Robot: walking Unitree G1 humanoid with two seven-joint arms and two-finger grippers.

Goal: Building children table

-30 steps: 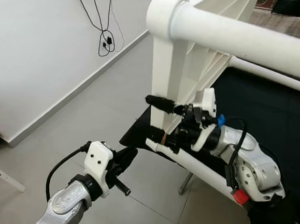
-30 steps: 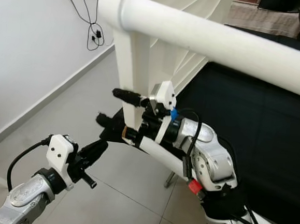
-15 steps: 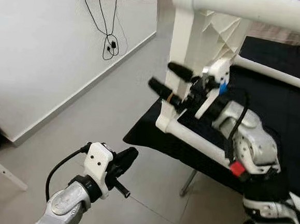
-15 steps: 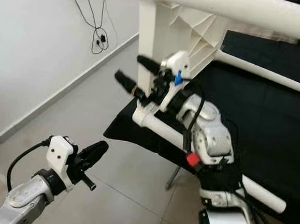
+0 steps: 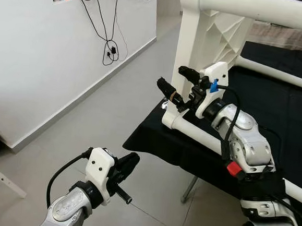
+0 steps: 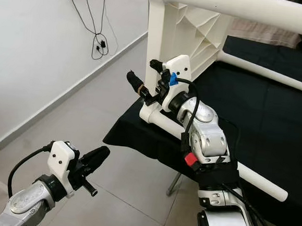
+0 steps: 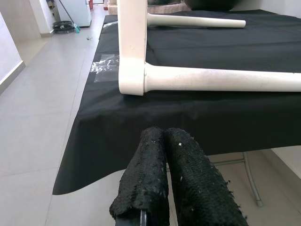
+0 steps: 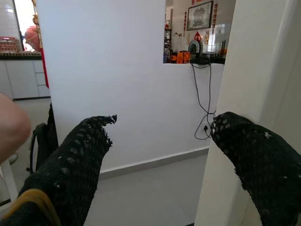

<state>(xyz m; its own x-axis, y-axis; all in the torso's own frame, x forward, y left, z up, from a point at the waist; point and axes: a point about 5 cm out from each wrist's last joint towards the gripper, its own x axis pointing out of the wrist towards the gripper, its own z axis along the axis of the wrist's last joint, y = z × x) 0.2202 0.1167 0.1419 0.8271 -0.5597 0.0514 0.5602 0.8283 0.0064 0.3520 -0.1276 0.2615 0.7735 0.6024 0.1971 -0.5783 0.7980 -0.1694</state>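
We are holding our right gripper (image 5: 173, 81) released beside the white table frame (image 5: 198, 48), our left gripper (image 5: 127, 163) clenched empty, risking the frame tipping off the black-covered stand (image 5: 154, 139).

The right claw (image 5: 175, 79) is spread beside the white upright (image 5: 193, 53) of the table frame (image 6: 200, 22); one finger (image 8: 258, 160) lies close against the upright, and the other has open air toward the wall (image 5: 46, 52). A white leg (image 5: 201, 134) lies on the black surface (image 6: 275, 133) under the right arm. The left claw (image 6: 99, 154), pressed closed, hangs over bare floor (image 5: 93, 119) with free room up to the surface's edge. Cables (image 5: 110, 42) hang down the wall.
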